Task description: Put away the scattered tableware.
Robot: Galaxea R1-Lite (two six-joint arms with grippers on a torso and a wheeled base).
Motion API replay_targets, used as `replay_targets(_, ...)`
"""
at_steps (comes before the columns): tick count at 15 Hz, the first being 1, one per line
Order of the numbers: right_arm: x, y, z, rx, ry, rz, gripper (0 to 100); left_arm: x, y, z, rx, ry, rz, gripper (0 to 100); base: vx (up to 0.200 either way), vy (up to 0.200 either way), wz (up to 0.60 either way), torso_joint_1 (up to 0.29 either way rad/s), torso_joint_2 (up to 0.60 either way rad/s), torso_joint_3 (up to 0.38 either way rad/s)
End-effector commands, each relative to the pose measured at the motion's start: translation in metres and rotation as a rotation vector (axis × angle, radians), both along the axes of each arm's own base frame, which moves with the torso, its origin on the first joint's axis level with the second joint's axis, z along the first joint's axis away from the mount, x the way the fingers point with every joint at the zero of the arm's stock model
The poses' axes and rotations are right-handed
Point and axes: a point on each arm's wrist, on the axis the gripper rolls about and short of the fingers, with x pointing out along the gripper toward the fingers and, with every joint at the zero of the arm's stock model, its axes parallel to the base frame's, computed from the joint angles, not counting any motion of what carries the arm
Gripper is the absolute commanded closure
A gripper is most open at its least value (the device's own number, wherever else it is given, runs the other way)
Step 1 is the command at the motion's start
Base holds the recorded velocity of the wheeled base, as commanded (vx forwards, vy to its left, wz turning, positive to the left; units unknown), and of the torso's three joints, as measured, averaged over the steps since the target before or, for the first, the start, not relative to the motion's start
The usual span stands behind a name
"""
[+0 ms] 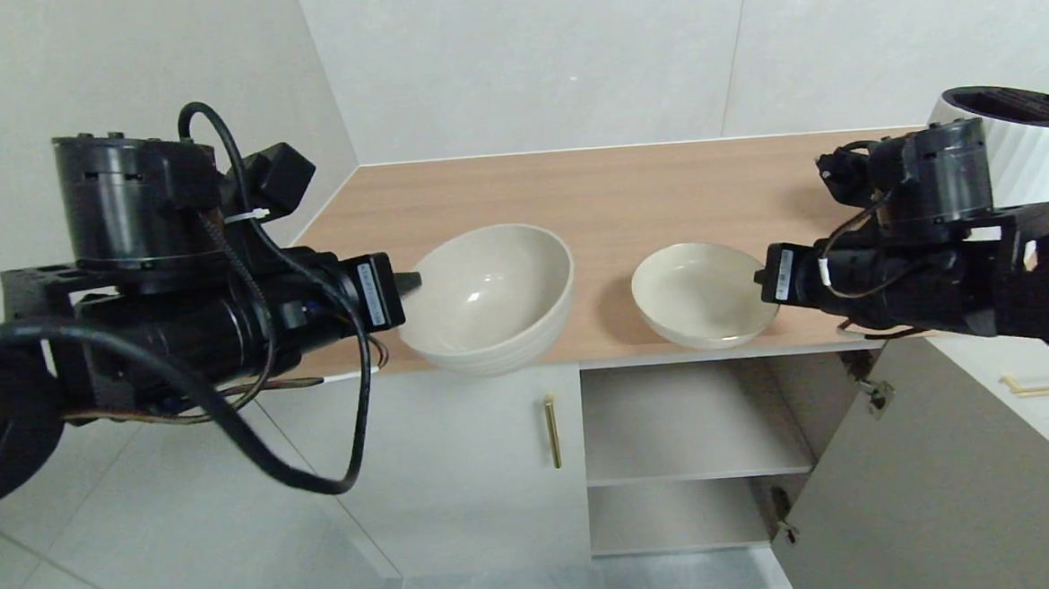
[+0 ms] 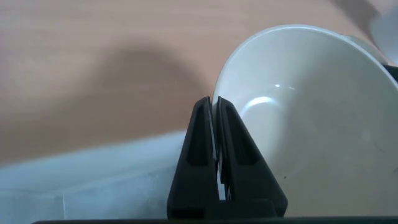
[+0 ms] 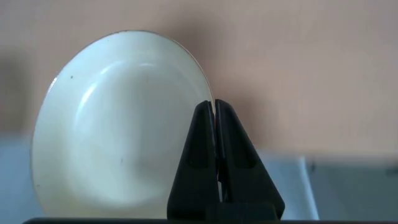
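A large cream bowl (image 1: 489, 296) hangs tilted over the front edge of the wooden counter (image 1: 609, 191); my left gripper (image 1: 414, 282) is shut on its rim. In the left wrist view the left gripper (image 2: 215, 106) pinches the bowl's (image 2: 311, 118) edge between closed fingers. A smaller cream bowl (image 1: 699, 292) is held to the right, with my right gripper (image 1: 760, 275) shut on its rim. The right wrist view shows that gripper (image 3: 214, 109) clamped on the small bowl's (image 3: 118, 124) edge.
Below the counter a cabinet stands with its right door (image 1: 902, 481) swung open, showing two bare shelves (image 1: 695, 465). The left door (image 1: 489, 467) with a gold handle (image 1: 551, 431) is closed. A white ribbed container (image 1: 1028, 142) stands at the counter's far right.
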Motion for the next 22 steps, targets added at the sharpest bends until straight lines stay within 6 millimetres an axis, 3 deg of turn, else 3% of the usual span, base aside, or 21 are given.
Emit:
replay_targets(1, -0.043, -0.018, 0.003, 0.023, 0.026, 0.078, 100, -0.025, 0.008, 0.005, -0.008, -0.021, -0.03, 100, 0.0, 0.0, 0.0, 0.0, 0.0, 0.0)
replay_targets(4, -0.064, -0.027, -0.01, 0.014, 0.069, 0.105, 100, -0.047, 0.015, -0.006, 0.002, 0.007, -0.045, 100, 0.0, 0.0, 0.0, 0.0, 0.0, 0.0)
replay_targets(6, -0.073, -0.032, -0.031, -0.019, 0.136, 0.106, 100, -0.064, 0.022, -0.023, 0.023, 0.05, -0.051, 100, 0.0, 0.0, 0.0, 0.0, 0.0, 0.0)
replay_targets(12, -0.074, -0.032, -0.059, -0.111, 0.209, 0.133, 100, -0.064, 0.021, -0.045, 0.056, 0.127, -0.053, 100, 0.0, 0.0, 0.0, 0.0, 0.0, 0.0)
replay_targets(22, -0.064, -0.03, -0.068, -0.12, 0.225, 0.121, 100, -0.062, 0.019, -0.049, 0.065, 0.14, -0.055, 100, 0.0, 0.0, 0.0, 0.0, 0.0, 0.0)
